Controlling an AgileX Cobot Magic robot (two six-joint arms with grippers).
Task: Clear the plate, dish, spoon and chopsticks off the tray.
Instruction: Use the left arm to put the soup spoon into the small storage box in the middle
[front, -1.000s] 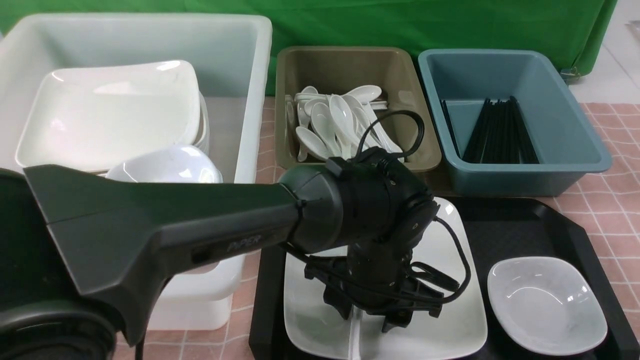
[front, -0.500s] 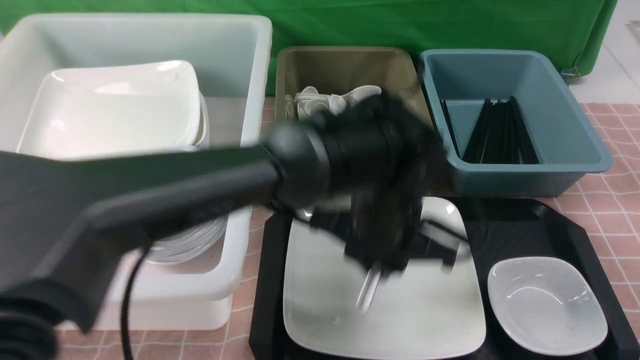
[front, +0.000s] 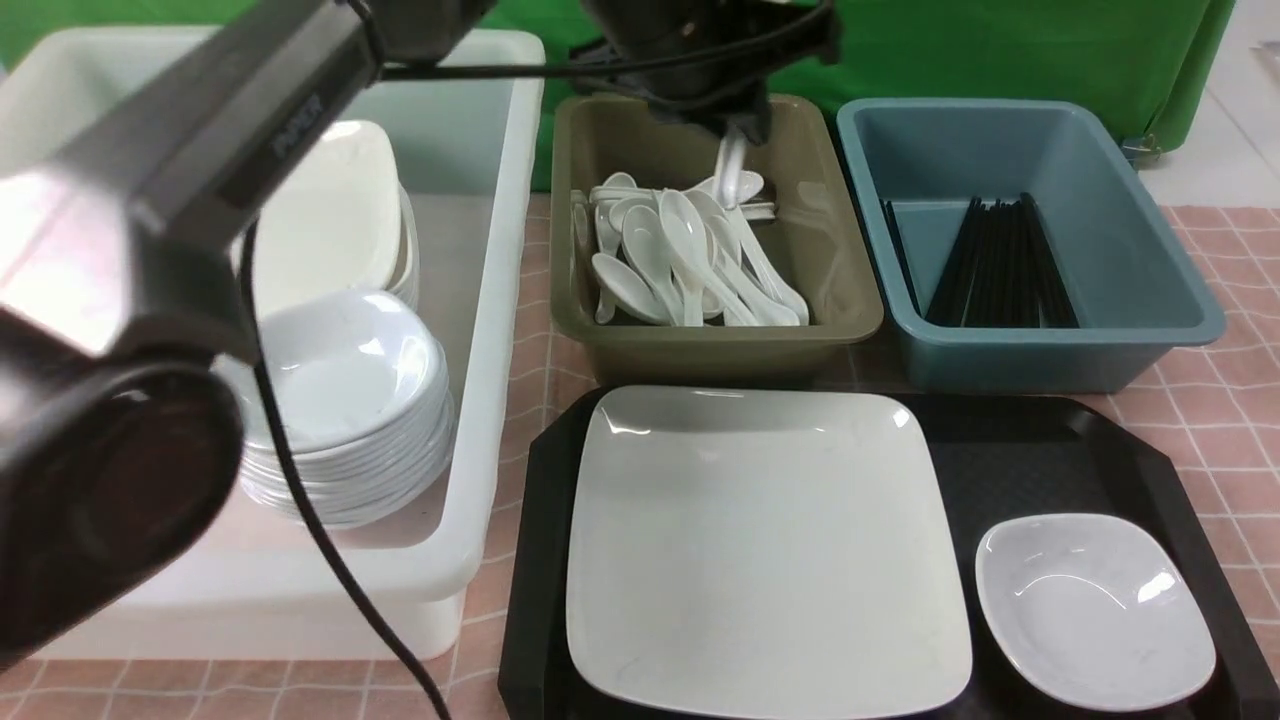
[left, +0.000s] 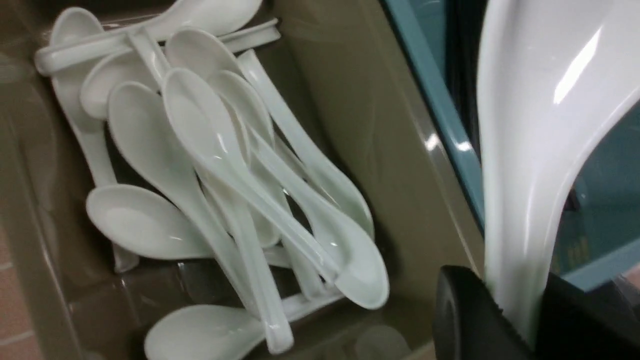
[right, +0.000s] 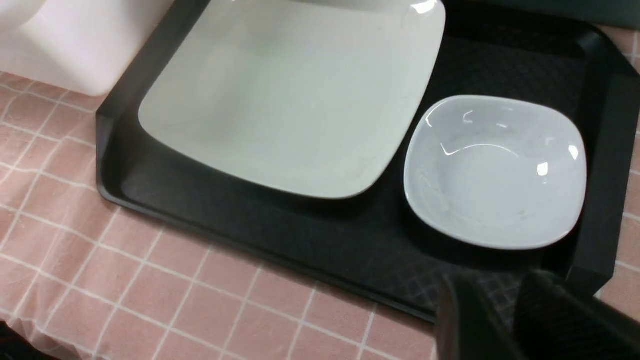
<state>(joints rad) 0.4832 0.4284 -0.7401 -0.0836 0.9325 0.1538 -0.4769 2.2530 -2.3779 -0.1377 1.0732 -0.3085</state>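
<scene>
Tableware on the tray (front: 1040, 460) is counted as two pieces. One is the plate (front: 765, 550), large, square and glossy white, with rounded corners and a low rim. The other is the dish (front: 1095, 610), small, shallow and rounded-square, set just beside the plate on the robot's right. The tray is black plastic, with cut-off corners, a raised rim and a diamond-textured floor.

One spoon (front: 733, 165), white and glossy, is gripped by its handle in the left fingers (left: 452, 320) and hung above the far end of the olive-brown bin (front: 715, 350). Its bowl is cut off at the frame edge in the left wrist view. Loose spoons (front: 680, 255) are piled in that bin, so overlapped that only about a dozen can be estimated.

Chopsticks (front: 1000, 265), thin and black, are bundled in the blue-grey bin (front: 1050, 360); their number cannot be made out. A third container, the white tub (front: 500, 200), holds stacked plates (front: 340, 220) and stacked dishes (front: 340, 400) whose rims are too close to count.

The right fingers (right: 462, 325) are seen only partly, slightly parted with nothing between them, near the tray's corner by the dish. The table (front: 1230, 420) is covered in pink tile-patterned cloth.
</scene>
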